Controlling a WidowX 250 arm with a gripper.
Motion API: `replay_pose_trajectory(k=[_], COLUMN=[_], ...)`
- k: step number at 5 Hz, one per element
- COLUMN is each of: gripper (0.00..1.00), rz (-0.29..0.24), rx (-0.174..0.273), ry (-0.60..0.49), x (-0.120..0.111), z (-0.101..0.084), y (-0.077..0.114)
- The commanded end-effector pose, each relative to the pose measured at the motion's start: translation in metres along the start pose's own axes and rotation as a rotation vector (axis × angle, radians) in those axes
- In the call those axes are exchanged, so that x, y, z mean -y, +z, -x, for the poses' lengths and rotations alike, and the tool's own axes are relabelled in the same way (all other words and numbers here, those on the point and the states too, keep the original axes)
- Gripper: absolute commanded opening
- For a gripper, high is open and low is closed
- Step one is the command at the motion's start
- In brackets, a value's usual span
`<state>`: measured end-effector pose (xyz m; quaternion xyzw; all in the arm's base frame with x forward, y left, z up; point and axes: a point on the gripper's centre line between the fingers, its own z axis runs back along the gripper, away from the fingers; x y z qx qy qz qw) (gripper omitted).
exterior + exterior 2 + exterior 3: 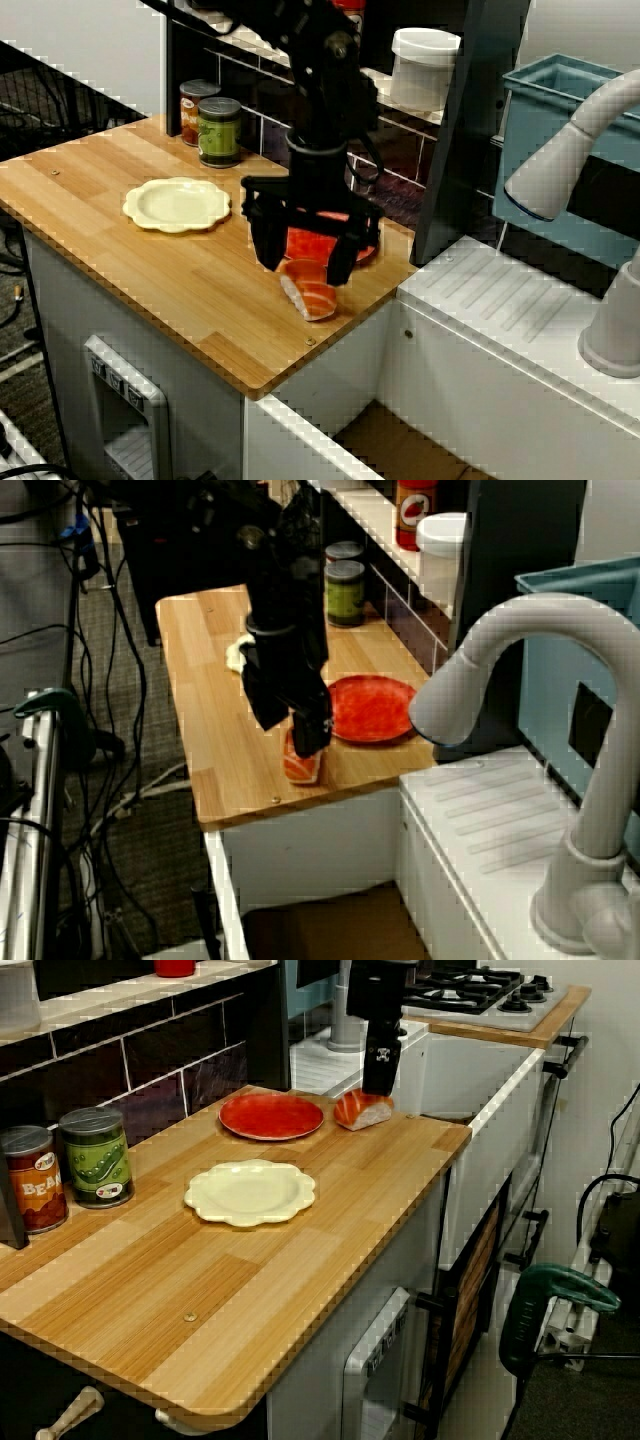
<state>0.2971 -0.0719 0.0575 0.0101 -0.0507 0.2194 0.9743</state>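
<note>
Right now the black hand (pixel 305 262) hangs open, fingers spread directly above the orange-and-white toy salmon sushi piece (pixel 312 292), which lies near the wooden counter (pixel 120 250) corner, just beside the round red plate (pixel 370 708).

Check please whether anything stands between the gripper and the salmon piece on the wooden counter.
Nothing visible does. The gripper hangs right above the salmon piece, with its fingers spread to both sides of it. The red plate lies beside the salmon, toward the wall, not between them.
</note>
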Motion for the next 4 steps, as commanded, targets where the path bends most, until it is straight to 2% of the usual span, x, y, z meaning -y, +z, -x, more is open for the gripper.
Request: replay_pose_trajectory(k=[1, 4], gripper=[1.00, 1.00], rz=[0.028, 0.019], rx=[0.046, 0.039], ry=[0.055, 0.048], x=[0.003, 0.001], z=[-0.015, -0.004], y=[0.012, 0.014])
